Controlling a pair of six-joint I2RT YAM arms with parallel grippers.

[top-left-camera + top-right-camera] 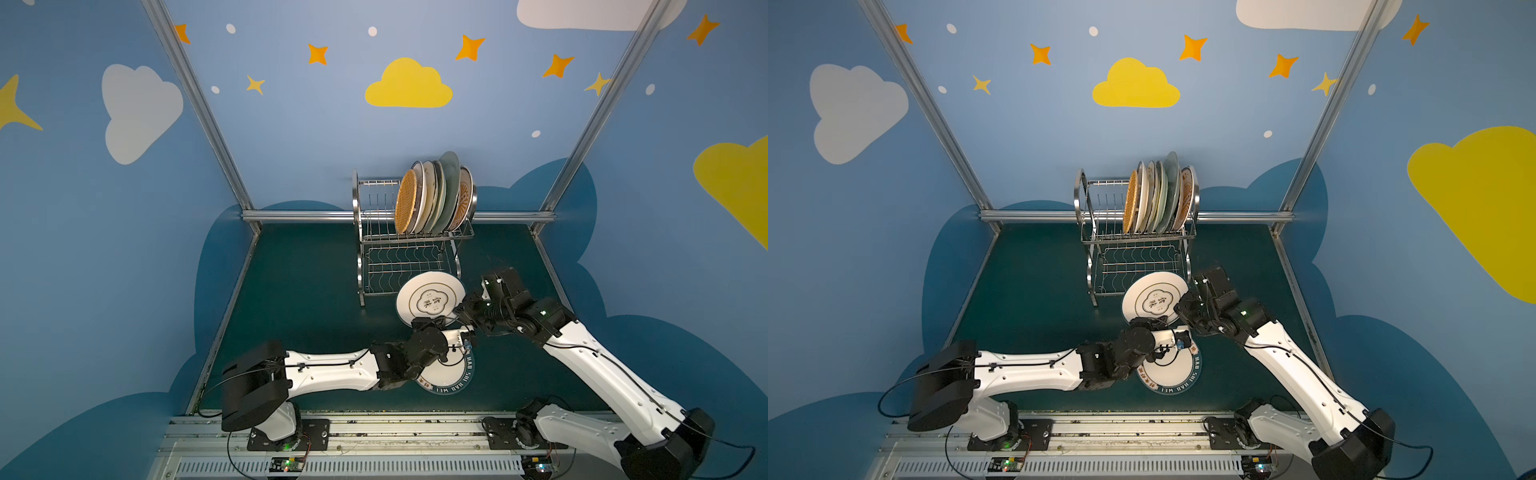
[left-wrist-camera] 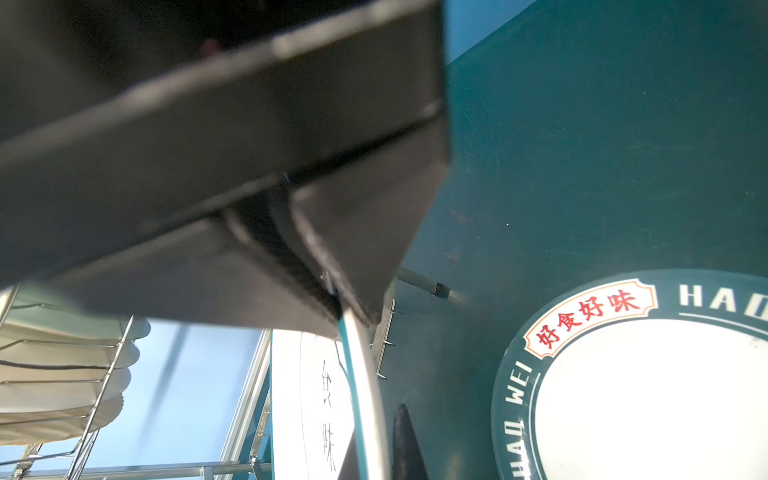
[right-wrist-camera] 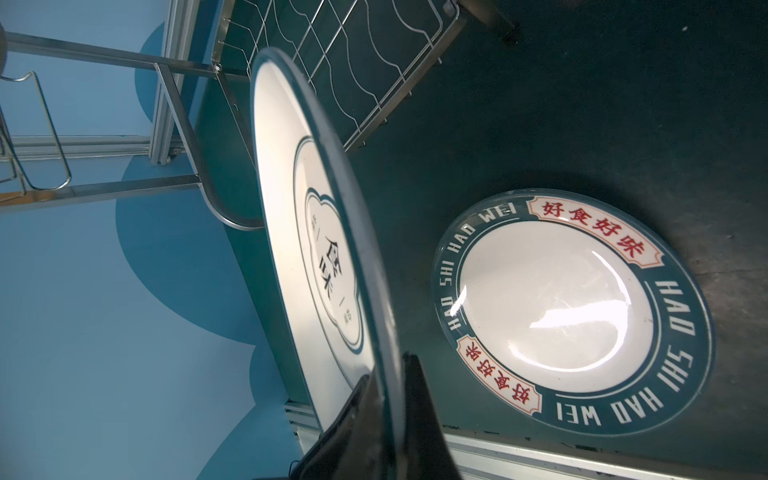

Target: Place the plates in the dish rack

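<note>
A white plate (image 1: 430,301) (image 1: 1154,301) with a dark cloud-shaped emblem is held tilted above the green table, just in front of the dish rack (image 1: 358,208) (image 1: 1086,249). My right gripper (image 1: 459,309) (image 3: 384,399) is shut on the plate's right rim. My left gripper (image 1: 424,321) (image 2: 374,440) is shut on its near rim. Several plates (image 1: 432,199) (image 1: 1156,199) stand on edge in the right half of the rack's upper tier. A teal lettered plate (image 1: 451,378) (image 3: 561,316) lies flat on the table, partly under my left wrist.
The rack's upper left slots (image 1: 376,199) and wavy lower shelf (image 1: 399,266) hold nothing. Aluminium posts and a back rail (image 1: 299,216) close the table behind the rack. A metal track (image 1: 374,432) runs along the front edge at both arm bases.
</note>
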